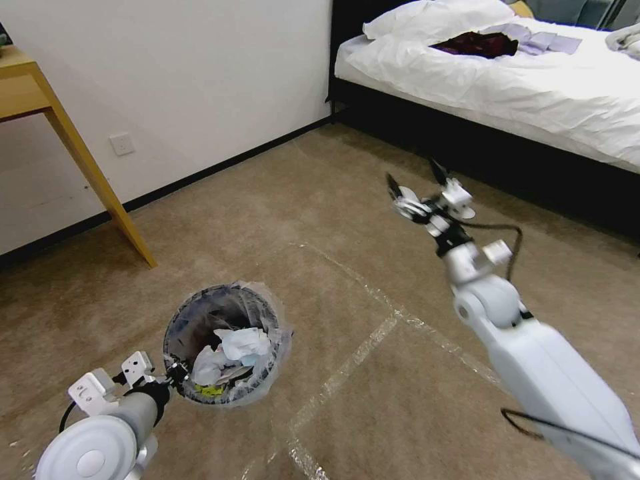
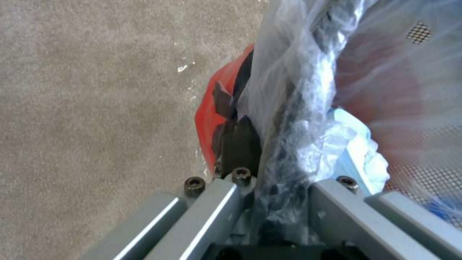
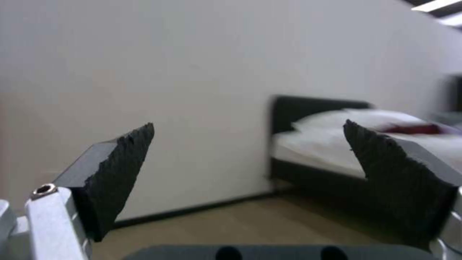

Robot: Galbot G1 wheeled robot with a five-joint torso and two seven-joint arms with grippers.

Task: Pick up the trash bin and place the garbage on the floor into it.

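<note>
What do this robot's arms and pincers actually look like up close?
Both arms are smooth pale grey-white tubes with round joints and thin black cables. The left gripper has silvery metal bars with dark screws. The right gripper has two black, wedge-shaped, rough-faced fingers on silver mounts.

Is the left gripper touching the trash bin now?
Touching. In the left wrist view the left gripper is closed over the rim and liner of the trash bin, with no gap.

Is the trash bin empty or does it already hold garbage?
Not empty: the trash bin holds crumpled white tissues and a yellow wrapper, piled below its rim.
</note>
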